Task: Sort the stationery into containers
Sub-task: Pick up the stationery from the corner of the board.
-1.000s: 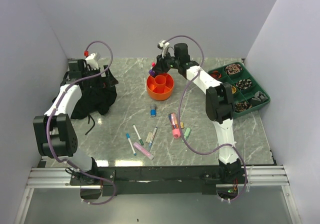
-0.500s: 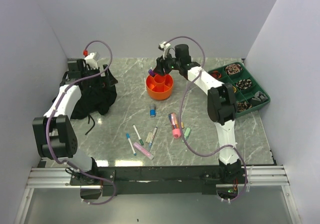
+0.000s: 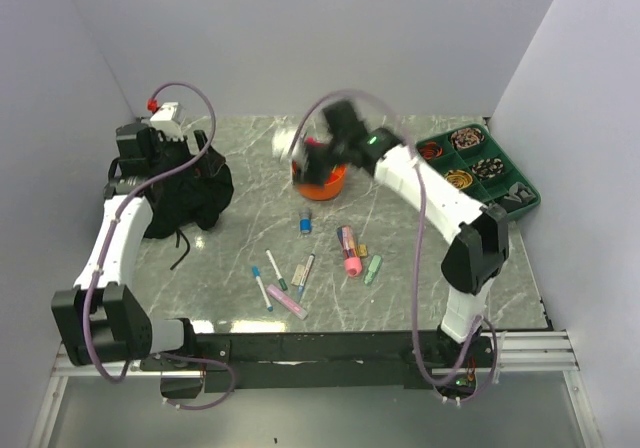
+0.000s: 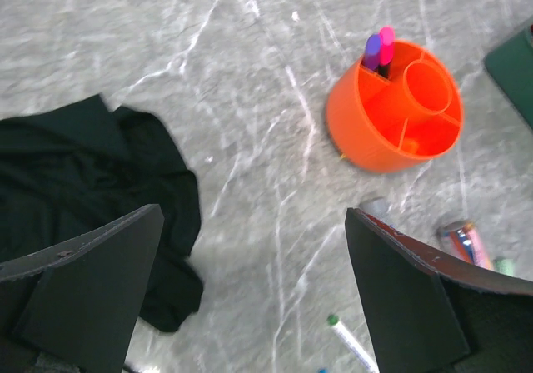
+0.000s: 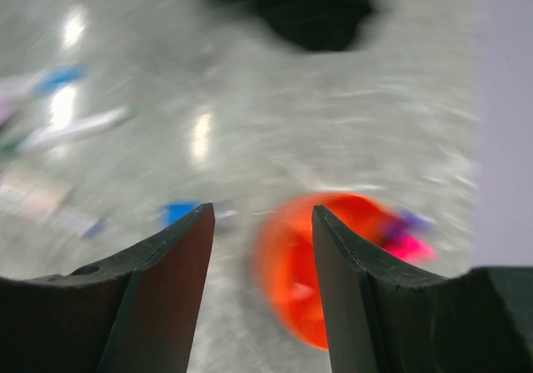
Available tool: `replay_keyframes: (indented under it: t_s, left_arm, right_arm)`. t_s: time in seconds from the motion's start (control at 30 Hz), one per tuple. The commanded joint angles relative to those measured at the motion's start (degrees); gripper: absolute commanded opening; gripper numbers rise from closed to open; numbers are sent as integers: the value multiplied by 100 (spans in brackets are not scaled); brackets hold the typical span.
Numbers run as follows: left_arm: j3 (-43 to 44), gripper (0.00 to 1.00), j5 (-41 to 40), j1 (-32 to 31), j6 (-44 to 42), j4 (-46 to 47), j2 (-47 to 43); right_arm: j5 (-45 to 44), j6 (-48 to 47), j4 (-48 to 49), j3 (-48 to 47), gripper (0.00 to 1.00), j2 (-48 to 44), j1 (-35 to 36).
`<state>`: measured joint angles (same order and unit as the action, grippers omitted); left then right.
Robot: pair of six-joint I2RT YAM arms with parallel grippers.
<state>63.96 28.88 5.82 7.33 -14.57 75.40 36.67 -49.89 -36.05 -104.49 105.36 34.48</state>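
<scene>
- Fingers of right gripper are seen parted, nothing between them, by orange holder
- Left gripper is held wide open and empty, near black cloth
- Purple marker and pink marker are stood in one ring compartment; other pens are scattered on table

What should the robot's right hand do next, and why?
Probably lower the right gripper toward the blue pen nearest the orange holder. Its jaws stand apart and empty, two markers already stand in the holder, and more stationery lies on the table.
</scene>
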Motion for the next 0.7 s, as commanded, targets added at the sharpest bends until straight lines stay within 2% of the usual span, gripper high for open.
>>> replay_keyframes:
  t_s: [0.0,0.07,0.2,0.53,0.67]
  left_arm:
    - [-331,99,-287,68,-259,-142,-630]
    - [-516,100,-339,94,-276,-230,-806]
    - [-762,99,-524,164,-329,-555,-1236]
    - [-974,99,-832,630,-636,-1575,-1511]
    - [-807,100,-692,718,-889,-1856,-1370]
  right_arm:
    - [-923,-2823,-1987,1340,59,-261,858]
    - [-1335,-3167,-1679,2220,59,-551,1253]
    - [-1522,-3256,-1133,2758,59,-605,1789]
    - [-1408,-2931,-297,2223,53,27,2449]
    - [-1416,-2991,-613,1704,48,380,2511]
